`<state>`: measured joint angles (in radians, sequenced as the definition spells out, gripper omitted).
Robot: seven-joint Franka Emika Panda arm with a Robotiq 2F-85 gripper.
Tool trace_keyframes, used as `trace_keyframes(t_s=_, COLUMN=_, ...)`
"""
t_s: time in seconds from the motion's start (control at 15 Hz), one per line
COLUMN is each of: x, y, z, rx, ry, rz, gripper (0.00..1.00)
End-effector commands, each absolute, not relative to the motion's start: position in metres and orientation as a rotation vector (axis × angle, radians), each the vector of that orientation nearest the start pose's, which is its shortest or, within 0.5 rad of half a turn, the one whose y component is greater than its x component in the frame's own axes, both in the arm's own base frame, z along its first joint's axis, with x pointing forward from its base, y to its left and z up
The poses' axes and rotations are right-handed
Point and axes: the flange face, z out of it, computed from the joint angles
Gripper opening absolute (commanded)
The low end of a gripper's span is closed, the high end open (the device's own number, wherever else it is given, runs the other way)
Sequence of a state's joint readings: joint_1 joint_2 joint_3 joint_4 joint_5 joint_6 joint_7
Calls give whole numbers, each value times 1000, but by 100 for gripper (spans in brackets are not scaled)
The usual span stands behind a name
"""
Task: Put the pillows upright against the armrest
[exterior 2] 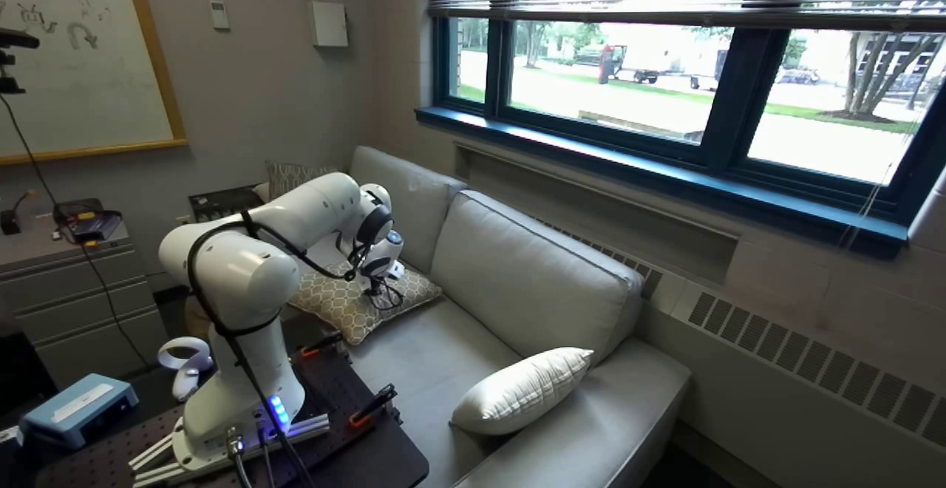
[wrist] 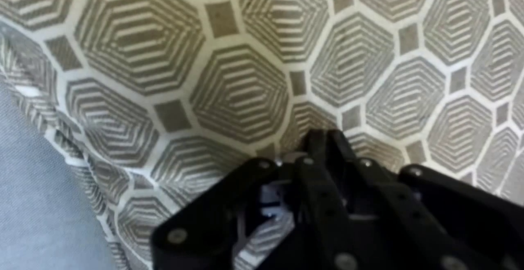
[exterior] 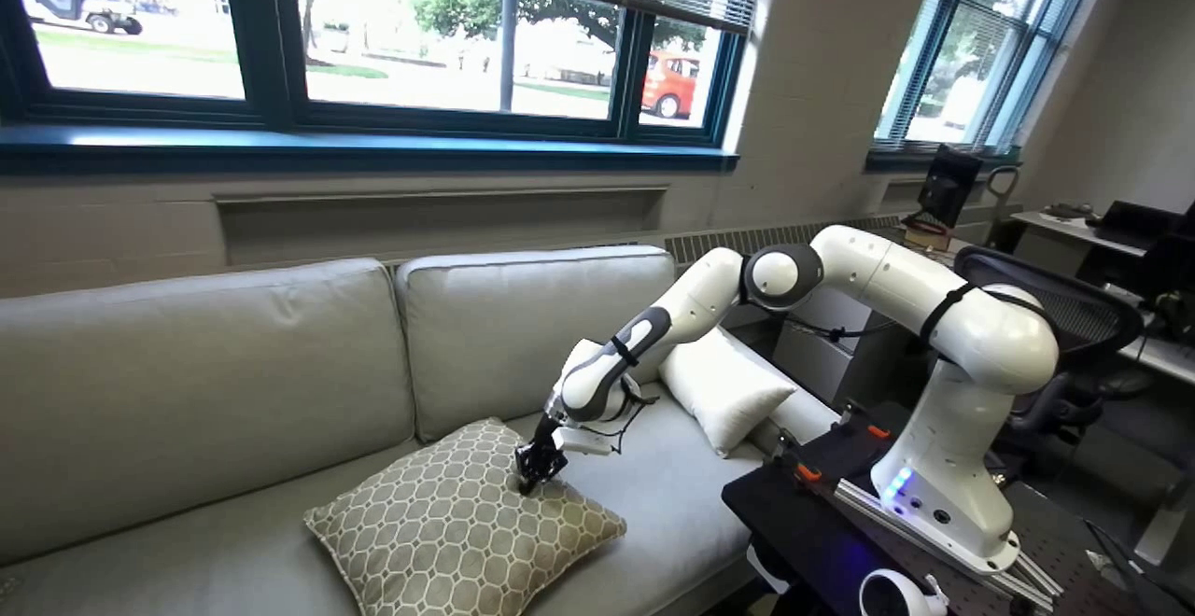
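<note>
A tan pillow with a white honeycomb pattern [exterior: 439, 523] lies flat on the sofa seat; it also shows in an exterior view [exterior 2: 344, 310] and fills most of the wrist view [wrist: 241, 94]. A white pillow [exterior: 724, 383] leans in the sofa corner by the armrest [exterior 2: 606, 429]; it also shows in an exterior view [exterior 2: 517, 393]. My gripper [exterior: 530, 485] points down onto the patterned pillow, near its edge. In the wrist view the black fingers [wrist: 324, 133] are together, tips against the fabric. Whether fabric is pinched between them is hidden.
The grey sofa [exterior: 541, 327] has two back cushions along the window wall. Another patterned pillow [exterior 2: 292, 176] stands at the sofa's far end. The robot stands on a black table [exterior 2: 369, 436] in front of the sofa. A white controller [exterior: 896, 593] lies on it.
</note>
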<state>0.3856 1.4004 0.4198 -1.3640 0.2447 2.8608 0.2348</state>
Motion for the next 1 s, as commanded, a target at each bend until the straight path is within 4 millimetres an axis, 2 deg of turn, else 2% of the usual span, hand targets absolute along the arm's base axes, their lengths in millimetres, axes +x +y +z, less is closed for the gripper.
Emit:
trace_keyframes(t_s=0.0, x=488, y=411, z=-48, rx=-2668, ry=104, rz=18, gripper=9)
trace_keyframes(t_s=0.2, x=477, y=377, z=-43, rx=-2800, ry=137, rz=-96, gripper=9)
trace_keyframes(t_s=0.27, x=477, y=363, z=-44, rx=-2846, ry=156, rz=-129, gripper=33)
trace_keyframes(t_s=0.33, x=476, y=351, z=-46, rx=-2897, ry=163, rz=-127, gripper=34)
trace_keyframes(t_s=0.47, x=475, y=332, z=-51, rx=-3000, ry=134, rz=-107, gripper=46)
trace_keyframes(t_s=0.6, x=475, y=325, z=-58, rx=-3035, ry=42, rz=-38, gripper=62)
trace_keyframes(t_s=0.73, x=478, y=332, z=-60, rx=-3009, ry=-59, rz=23, gripper=77)
trace_keyframes(t_s=0.93, x=494, y=338, z=-67, rx=-2901, ry=-195, rz=96, gripper=99)
